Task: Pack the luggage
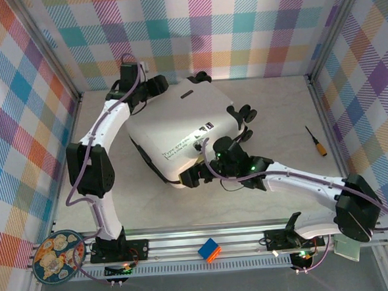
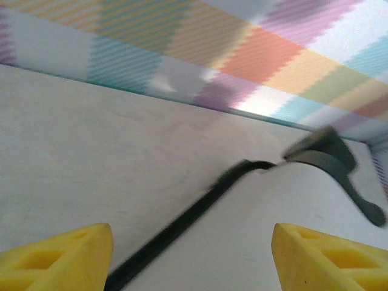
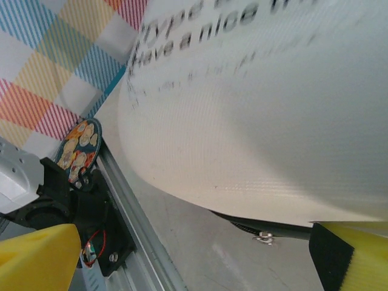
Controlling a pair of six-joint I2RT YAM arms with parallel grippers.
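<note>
Worktop (image 1: 271, 114): pale, boxed in by plaid walls (image 1: 240, 30), with a metal rail (image 1: 253, 244) along the near edge.

The luggage (image 1: 179, 120) lay closed and flat at mid-worktop, somewhat toward the far edge. White shell was up and the black wheels (image 1: 245, 113) pointed at the right edge. Black printed text (image 1: 181, 146) ran along its near side.

Left arm reached over the luggage's far-left corner. The left wrist view had the left fingers (image 2: 66, 254) spread, yellow tips wide apart with nothing between them. Below them were the white shell, its black zipper seam (image 2: 182, 224) and a dark wheel.

Right arm sat at the luggage's near corner. The right fingers (image 3: 36, 257) stood wide apart, with the shell's lower rim looming above the gap. Could not tell whether they touched it.

Also noted:
- Screwdriver (image 1: 315, 141) near the right edge.
- Coloured cube (image 1: 210, 251) on the rail.
- Round patterned disc (image 1: 56, 256) at the near-left corner.
</note>
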